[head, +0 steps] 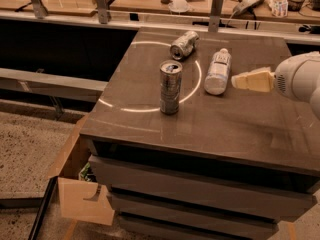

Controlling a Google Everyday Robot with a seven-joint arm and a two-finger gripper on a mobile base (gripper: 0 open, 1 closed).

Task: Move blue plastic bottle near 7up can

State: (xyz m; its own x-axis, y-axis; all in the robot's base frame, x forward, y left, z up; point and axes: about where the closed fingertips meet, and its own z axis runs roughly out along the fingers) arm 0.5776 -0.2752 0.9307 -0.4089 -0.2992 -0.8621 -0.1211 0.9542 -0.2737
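A white robot arm (300, 76) reaches in from the right edge, held low over a dark table (225, 129). Its cream gripper (240, 80) points left and sits just beside the base end of the bottle (218, 71). The gripper is open; whether it touches the bottle cannot be told.

There is one bottle and two cans. The bottle lies on its side right of the table's middle, white cap toward the far edge. The 7up can (184, 45) lies on its side near the far edge, a little left of the bottle's cap and apart from it. A taller can (170, 87) stands upright left of the bottle's base, nearer the front.

A thin ring of light (131, 109) curves across the tabletop around the cans. A cardboard box (82, 196) sits on the floor at lower left. A cluttered bench (150, 4) runs behind the table.
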